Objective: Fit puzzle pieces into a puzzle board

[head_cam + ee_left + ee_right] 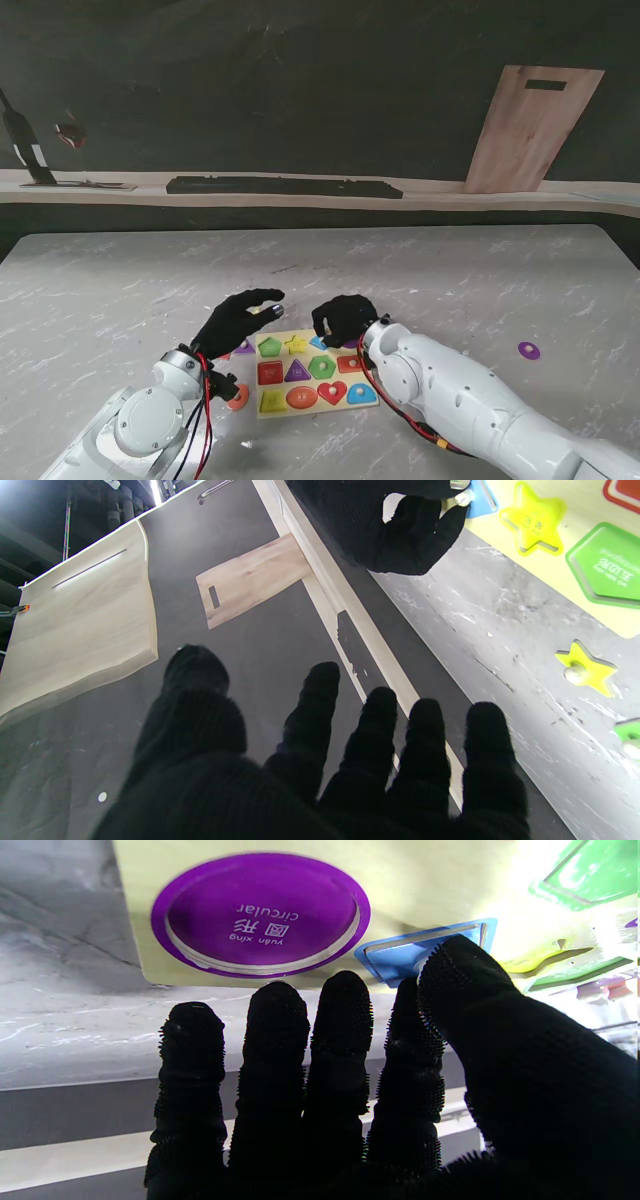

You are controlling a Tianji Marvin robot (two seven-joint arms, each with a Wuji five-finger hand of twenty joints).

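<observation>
Puzzle board (pixel 318 402) lower centre mostly empty; right hand (pixel 343 318) pinches blue piece (pixel 425 952) (purple circle slot empty), left hand (pixel 238 318) fingers spread, holding nothing.

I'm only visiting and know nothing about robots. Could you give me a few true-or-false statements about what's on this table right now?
1. A purple piece lies alone on the table, right of the board. True.
2. The left hand grips a red heart. False: its fingers are spread, holding nothing.
3. The right hand touches a blue piece at the board's far edge. True.
4. The board's purple circle slot is filled. False: it is empty.
</observation>
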